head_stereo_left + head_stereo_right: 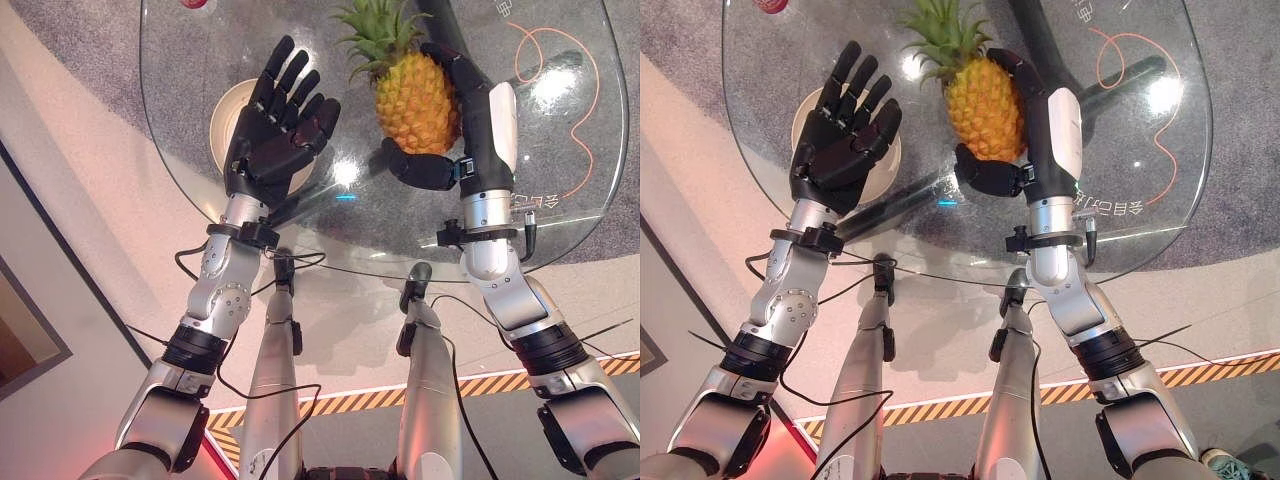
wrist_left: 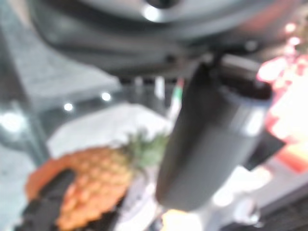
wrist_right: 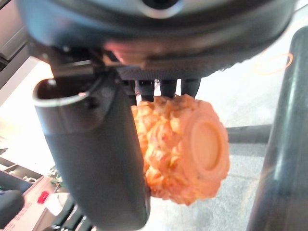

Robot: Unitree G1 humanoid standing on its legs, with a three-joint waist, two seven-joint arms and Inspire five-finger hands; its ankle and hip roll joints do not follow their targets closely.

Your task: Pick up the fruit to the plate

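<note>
Right hand (image 1: 470, 110): fingers and thumb curled round the pineapple (image 1: 415, 100), thumb under its base, fingers along the far flank; the right wrist view shows the flat cut base and the fingers wrapped behind the body.

Pineapple: held above the glass tabletop (image 1: 560, 150), about mid-width, crown (image 1: 380, 35) pointing toward the far edge. Judged fairly heavy for one hand, with a stiff, knobbly rind that should give good friction; the leafy crown is springy and a poor place to hold. The present hold on the widest part of the body looks the sound one. The weight may lever it round in the hand if the hold slackens.

Left hand (image 1: 275, 125): fingers straight and spread, palm up, holding nothing, above the tabletop toward its left edge.

Plate (image 1: 225, 115): pale, round, on the tabletop near the left edge, largely covered by the left hand. Judged the main obstruction: the plate cannot receive the fruit while the hand hovers over it.

Red object (image 1: 195, 4): at the far edge, cut off, cannot identify.

Orange line (image 1: 560, 60): looped, printed on the glass toward the right edge, well apart from the route.
</note>
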